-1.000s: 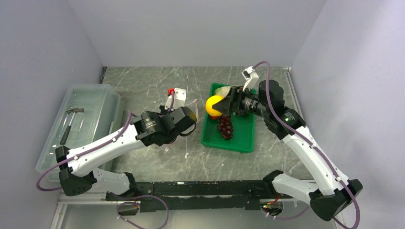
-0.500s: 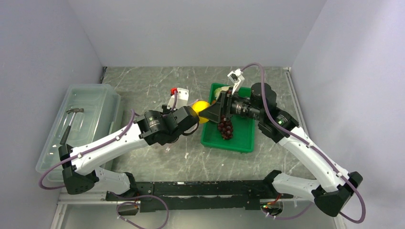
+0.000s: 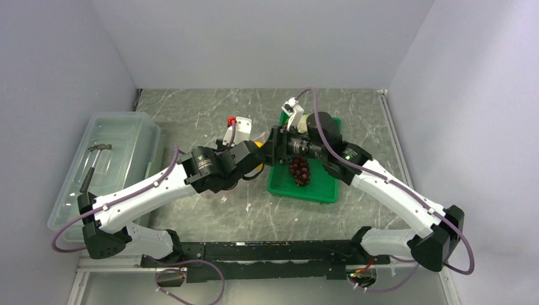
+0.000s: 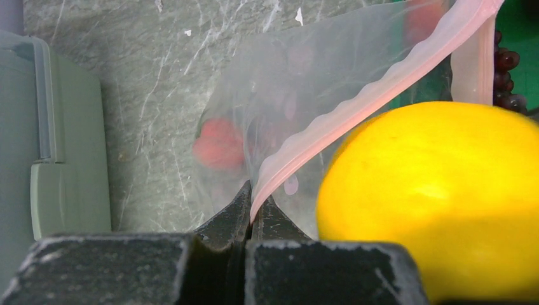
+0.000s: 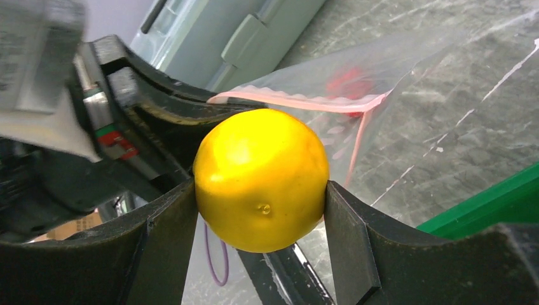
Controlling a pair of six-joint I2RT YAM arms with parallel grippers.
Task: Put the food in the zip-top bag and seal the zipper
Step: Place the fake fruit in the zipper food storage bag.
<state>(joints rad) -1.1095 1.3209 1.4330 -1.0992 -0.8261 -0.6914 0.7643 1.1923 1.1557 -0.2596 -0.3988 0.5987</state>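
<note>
Left arm [image 3: 141,190] and right arm [image 3: 388,189] meet beside the green tray [image 3: 322,182] holding the grape bunch [image 3: 299,170].

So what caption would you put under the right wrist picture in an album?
Right tool holds the yellow fruit at the bag mouth; left tool pinches the pink strip.

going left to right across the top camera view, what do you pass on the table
plastic bin → left hand → grape bunch, lying in the green tray
</note>
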